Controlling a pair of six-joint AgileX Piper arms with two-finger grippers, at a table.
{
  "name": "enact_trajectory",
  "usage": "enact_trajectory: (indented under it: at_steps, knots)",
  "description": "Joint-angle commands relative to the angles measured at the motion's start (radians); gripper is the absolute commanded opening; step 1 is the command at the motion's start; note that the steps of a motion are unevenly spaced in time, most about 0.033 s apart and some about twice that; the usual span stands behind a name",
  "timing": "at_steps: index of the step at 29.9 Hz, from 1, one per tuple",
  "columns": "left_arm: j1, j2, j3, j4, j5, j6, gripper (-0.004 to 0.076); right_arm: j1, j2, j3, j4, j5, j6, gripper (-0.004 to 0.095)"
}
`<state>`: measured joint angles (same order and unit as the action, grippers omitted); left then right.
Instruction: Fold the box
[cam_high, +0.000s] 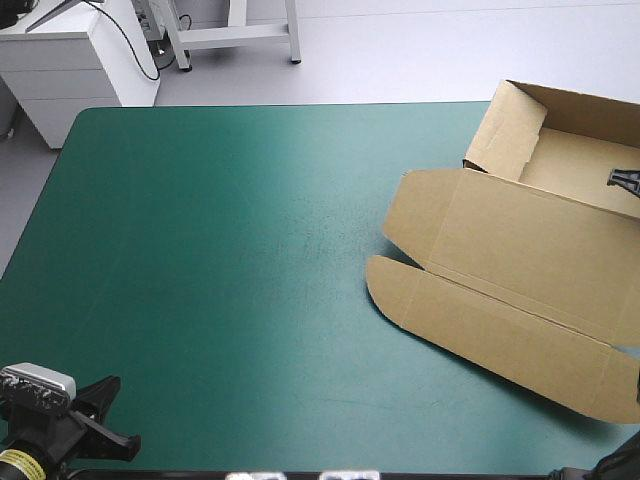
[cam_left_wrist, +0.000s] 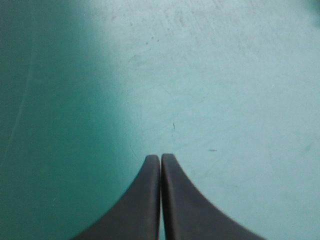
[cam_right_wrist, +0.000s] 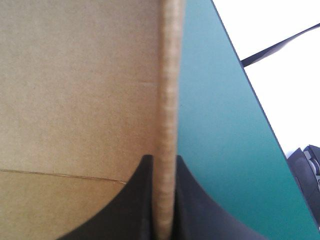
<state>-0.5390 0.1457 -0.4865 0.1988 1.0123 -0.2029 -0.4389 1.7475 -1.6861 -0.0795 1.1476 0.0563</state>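
- My right pincer (cam_right_wrist: 164, 160) pinches a raised wall of the brown cardboard box (cam_high: 500, 250), at the table's far right.
- Its flat lid (cam_high: 500, 310) lies toward the table's middle, long axis slanting along the right side.
- My left pincer (cam_left_wrist: 160, 159), pressed together over bare teal-green cover (cam_high: 220, 250), is well apart; the right is nearer.
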Motion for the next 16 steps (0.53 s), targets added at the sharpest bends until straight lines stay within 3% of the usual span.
enact_trajectory:
  at_steps: [1,4,8,10,16]
  knots:
    - [-0.001,0.015,-0.028,0.012,-0.118,-0.012,-0.0008,-0.034,0.003,-0.033,0.011,-0.065,-0.024,0.0084]
    - [-0.001,0.015,-0.028,0.012,-0.131,-0.012,-0.0008,-0.046,0.047,-0.033,0.018,-0.079,-0.019,0.0267]
    - [-0.001,0.015,-0.028,0.012,-0.132,-0.012,-0.0008,-0.052,0.084,-0.033,0.014,-0.09,-0.009,0.0595]
    - [-0.001,0.015,-0.028,0.01,-0.132,-0.012,-0.0008,-0.052,0.085,-0.035,0.016,-0.094,0.007,0.0697]
    - [-0.001,0.015,-0.028,0.01,-0.13,-0.012,-0.0008,-0.052,-0.015,-0.118,0.128,-0.032,-0.067,0.0691]
